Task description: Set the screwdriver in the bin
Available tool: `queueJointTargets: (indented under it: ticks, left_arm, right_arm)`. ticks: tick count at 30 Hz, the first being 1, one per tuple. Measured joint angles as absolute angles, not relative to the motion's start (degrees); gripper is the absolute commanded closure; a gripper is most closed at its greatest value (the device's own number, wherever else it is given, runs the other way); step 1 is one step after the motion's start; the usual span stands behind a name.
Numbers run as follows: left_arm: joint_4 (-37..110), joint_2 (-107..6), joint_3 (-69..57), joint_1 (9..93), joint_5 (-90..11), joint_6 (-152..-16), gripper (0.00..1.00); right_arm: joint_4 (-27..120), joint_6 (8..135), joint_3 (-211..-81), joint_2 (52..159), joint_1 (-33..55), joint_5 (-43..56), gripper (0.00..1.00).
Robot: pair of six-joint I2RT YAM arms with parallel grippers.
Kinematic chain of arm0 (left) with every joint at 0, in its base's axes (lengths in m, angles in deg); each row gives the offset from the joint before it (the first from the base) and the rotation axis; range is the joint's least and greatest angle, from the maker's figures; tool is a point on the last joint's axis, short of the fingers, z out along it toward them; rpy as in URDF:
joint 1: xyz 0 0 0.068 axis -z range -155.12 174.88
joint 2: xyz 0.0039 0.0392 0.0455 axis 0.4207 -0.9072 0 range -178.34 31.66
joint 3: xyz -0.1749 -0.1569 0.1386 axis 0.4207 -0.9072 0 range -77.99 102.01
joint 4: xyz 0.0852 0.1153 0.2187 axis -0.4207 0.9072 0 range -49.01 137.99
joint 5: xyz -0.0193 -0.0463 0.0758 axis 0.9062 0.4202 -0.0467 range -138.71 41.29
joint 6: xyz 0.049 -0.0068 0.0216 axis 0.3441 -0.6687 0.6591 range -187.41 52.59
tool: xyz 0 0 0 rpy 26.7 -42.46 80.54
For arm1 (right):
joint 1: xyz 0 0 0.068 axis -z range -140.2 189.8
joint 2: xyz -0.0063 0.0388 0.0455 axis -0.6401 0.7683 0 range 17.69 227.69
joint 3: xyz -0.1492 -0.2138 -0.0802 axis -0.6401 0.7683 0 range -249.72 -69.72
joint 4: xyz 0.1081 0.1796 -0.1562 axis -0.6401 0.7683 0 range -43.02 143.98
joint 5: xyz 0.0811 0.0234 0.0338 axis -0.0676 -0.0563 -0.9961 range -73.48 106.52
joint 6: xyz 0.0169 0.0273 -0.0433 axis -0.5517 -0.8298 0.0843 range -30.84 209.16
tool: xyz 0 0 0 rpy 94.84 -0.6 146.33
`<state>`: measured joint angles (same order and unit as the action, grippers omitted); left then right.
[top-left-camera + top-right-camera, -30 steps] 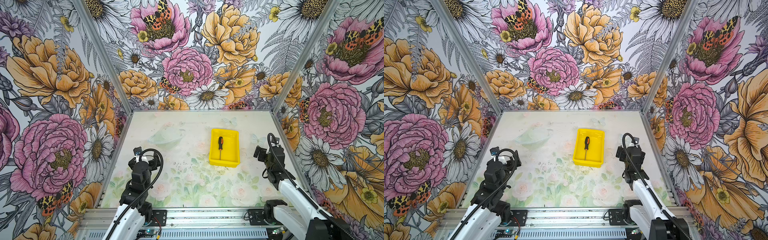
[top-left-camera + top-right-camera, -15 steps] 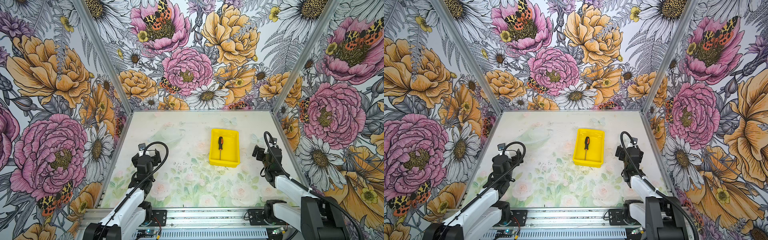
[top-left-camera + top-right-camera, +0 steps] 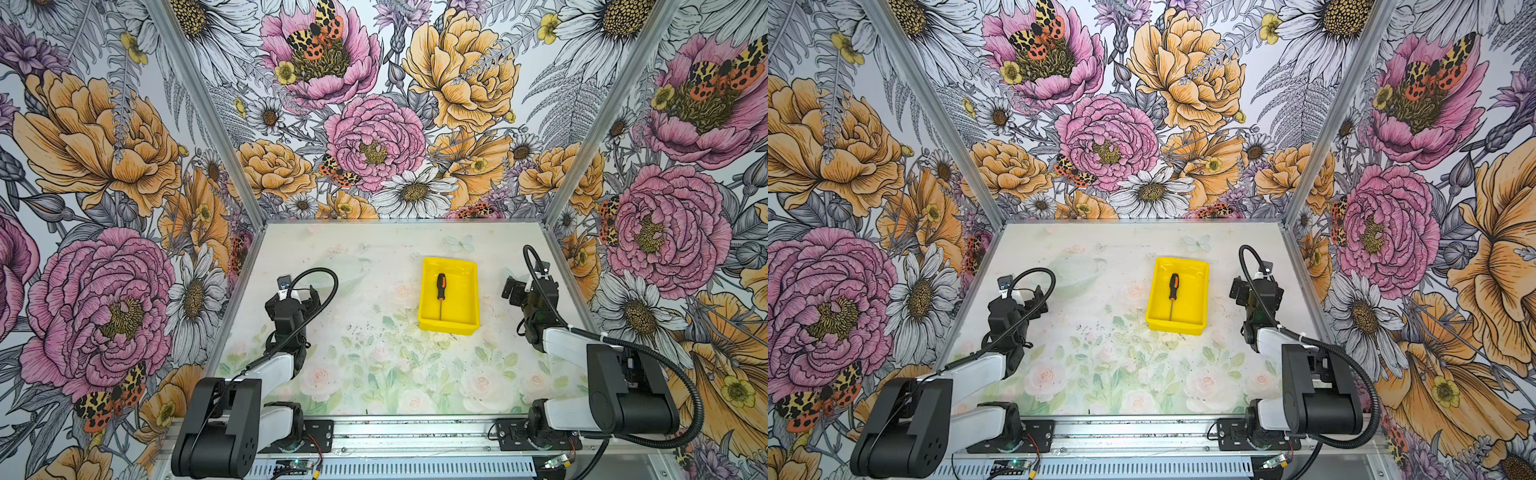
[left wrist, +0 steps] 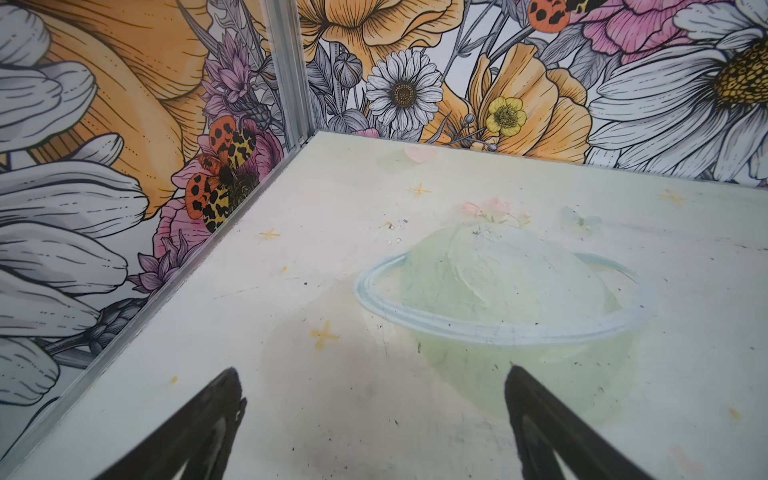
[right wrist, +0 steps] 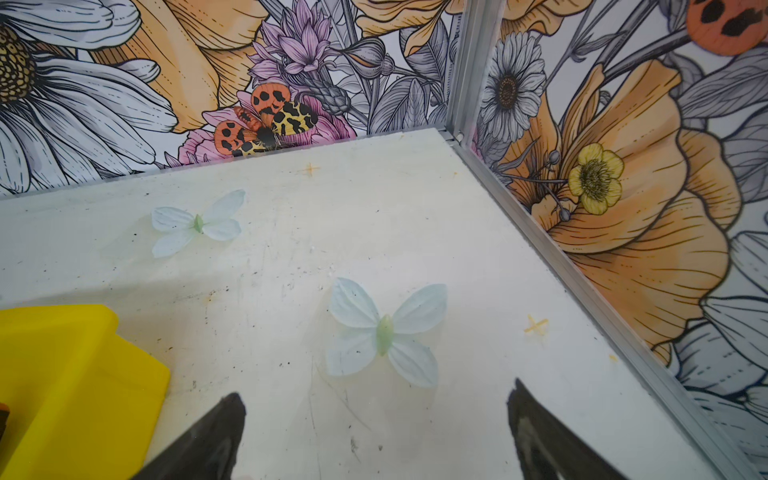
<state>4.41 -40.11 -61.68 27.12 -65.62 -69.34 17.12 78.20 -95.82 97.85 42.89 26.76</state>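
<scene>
Top views are both showing a pale table (image 3: 374,374) printed with faded roses and leaves and speckled with dark scuffs. It is sitting inside walls (image 3: 374,137) papered with huge pink and orange flowers and framed by aluminium posts (image 3: 200,95). The screwdriver (image 3: 441,296) is lying inside the bin (image 3: 449,331), handle toward the back wall and shaft running along the bin's length. The bin is resting right of the table's middle, with both arms hanging well apart from it near the side walls. The left wrist view is bringing a printed ringed planet (image 4: 498,299) up close, and the left gripper (image 4: 372,370) is standing spread wide, pinching nothing. The right wrist view is catching two printed butterflies (image 5: 384,332) and one yellow corner of the bin. There the right gripper (image 5: 376,388) is likewise standing spread and empty.
</scene>
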Motion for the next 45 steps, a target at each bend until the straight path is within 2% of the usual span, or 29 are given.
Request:
queueJointTargets:
  ticks: [12, 26, 45]
  left_arm:
    - [-8.66, -57.02, -57.74, 24.69, -61.45, -69.08, 0.01]
    - [-12.4, -57.27, -57.72, 25.02, -60.68, -68.88, 0.01]
    - [-12.42, -57.27, -57.63, 25.87, -61.51, -68.34, 0.01]
  right_arm:
    - [13.45, 80.02, -96.63, 101.78, 43.63, 24.1, 0.0]
    - [3.89, 83.6, -93.6, 105.06, 42.06, 19.68, 0.0]
    - [1.23, 84.32, -93.44, 105.17, 41.47, 19.86, 0.01]
